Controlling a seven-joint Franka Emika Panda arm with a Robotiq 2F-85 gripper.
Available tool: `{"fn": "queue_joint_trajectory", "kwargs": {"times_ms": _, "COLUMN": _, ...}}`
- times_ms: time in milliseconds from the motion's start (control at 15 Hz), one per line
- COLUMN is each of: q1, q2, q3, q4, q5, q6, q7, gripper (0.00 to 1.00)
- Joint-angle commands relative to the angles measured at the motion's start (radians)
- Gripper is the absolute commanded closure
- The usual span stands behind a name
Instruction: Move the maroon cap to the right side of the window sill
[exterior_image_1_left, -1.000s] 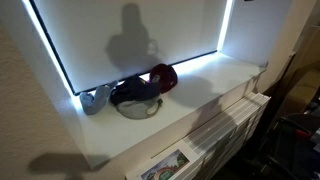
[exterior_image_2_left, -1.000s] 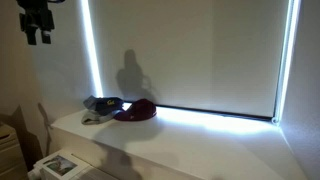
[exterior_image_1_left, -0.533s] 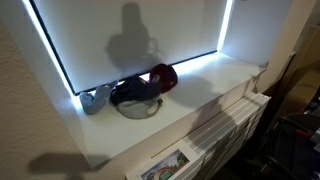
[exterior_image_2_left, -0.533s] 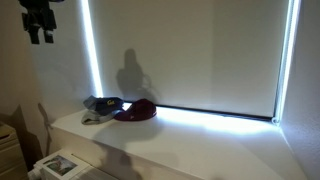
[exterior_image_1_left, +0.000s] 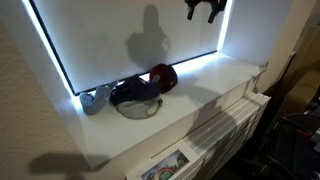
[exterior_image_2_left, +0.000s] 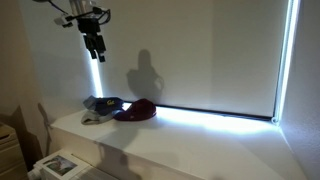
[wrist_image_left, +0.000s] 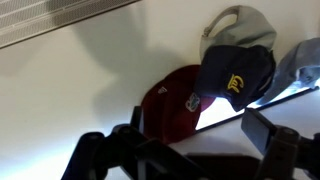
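Note:
The maroon cap lies on the white window sill against the blind, beside a dark navy cap. It also shows in an exterior view and in the wrist view, with a pale mark on its front. My gripper hangs in the air well above the caps, near the blind; it also shows at the top of an exterior view. In the wrist view its fingers stand apart with nothing between them.
A small grey-blue cap and a pale cap lie by the navy cap. The sill stretches far toward the glowing blind edge. A radiator sits under the sill. Papers lie below.
My gripper has swung in from the side and now hangs over the sill above the caps; its shadow on the blind has shifted. The caps have not moved.

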Motion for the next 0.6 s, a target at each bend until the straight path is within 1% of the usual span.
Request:
{"fn": "queue_joint_trajectory", "kwargs": {"times_ms": 0, "q1": 0.007, "q2": 0.174, "q3": -0.055, "q4": 0.059, "q5": 0.136, "q6": -0.06, "q7": -0.13, "gripper": 0.0}}
{"fn": "queue_joint_trajectory", "kwargs": {"times_ms": 67, "q1": 0.006, "q2": 0.102, "q3": -0.041, "q4": 0.008, "q5": 0.068, "q6": -0.008, "q7": -0.058, "gripper": 0.0}}
{"fn": "queue_joint_trajectory", "kwargs": {"times_ms": 200, "q1": 0.006, "q2": 0.15, "q3": -0.051, "q4": 0.014, "q5": 0.076, "q6": 0.005, "q7": -0.076, "gripper": 0.0}}
{"fn": "queue_joint_trajectory", "kwargs": {"times_ms": 333, "q1": 0.009, "q2": 0.133, "q3": -0.049, "q4": 0.016, "q5": 0.076, "q6": 0.003, "q7": -0.071, "gripper": 0.0}}
{"fn": "queue_joint_trajectory", "kwargs": {"times_ms": 400, "q1": 0.011, "q2": 0.138, "q3": -0.045, "q4": 0.011, "q5": 0.091, "q6": 0.097, "q7": -0.024, "gripper": 0.0}}
{"fn": "queue_joint_trajectory", "kwargs": {"times_ms": 467, "q1": 0.011, "q2": 0.185, "q3": -0.047, "q4": 0.036, "q5": 0.136, "q6": 0.174, "q7": -0.005, "gripper": 0.0}}
{"fn": "queue_joint_trajectory", "kwargs": {"times_ms": 533, "q1": 0.011, "q2": 0.237, "q3": -0.048, "q4": 0.061, "q5": 0.15, "q6": 0.25, "q7": 0.015, "gripper": 0.0}}
